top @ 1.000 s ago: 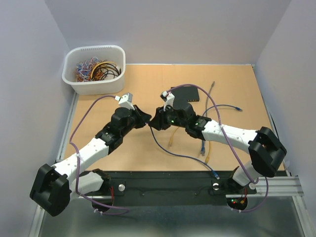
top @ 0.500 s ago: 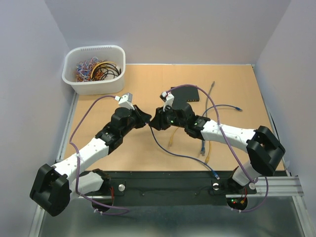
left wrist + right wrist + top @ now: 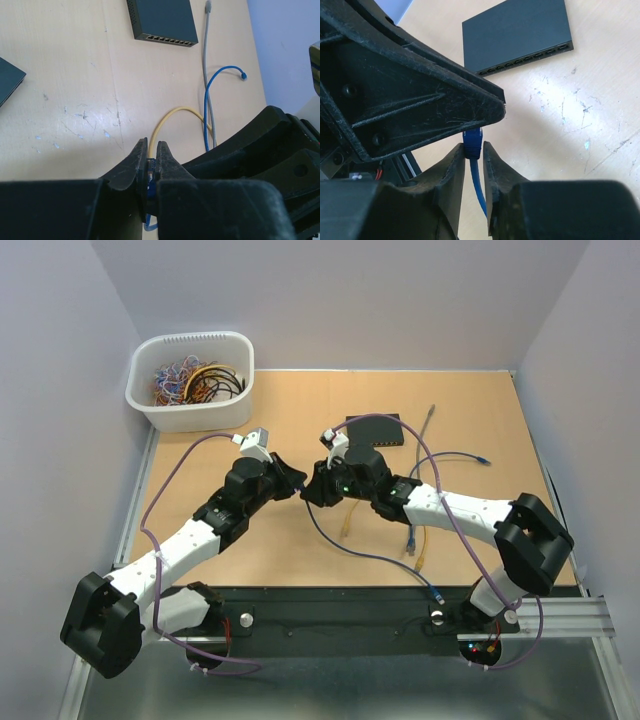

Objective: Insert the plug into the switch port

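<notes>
Meeting at the centre of the top view, our left gripper (image 3: pixel 297 483) and right gripper (image 3: pixel 311 488) both pinch the blue plug (image 3: pixel 473 138) between narrowed jaws; the switch (image 3: pixel 375 429) lies apart, above them.

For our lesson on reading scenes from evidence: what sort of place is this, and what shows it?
Probably a robotics lab test cell: a left arm and right arm mounted on a rail, a walled-in tabletop, a network switch, and a bin of wires.
</notes>
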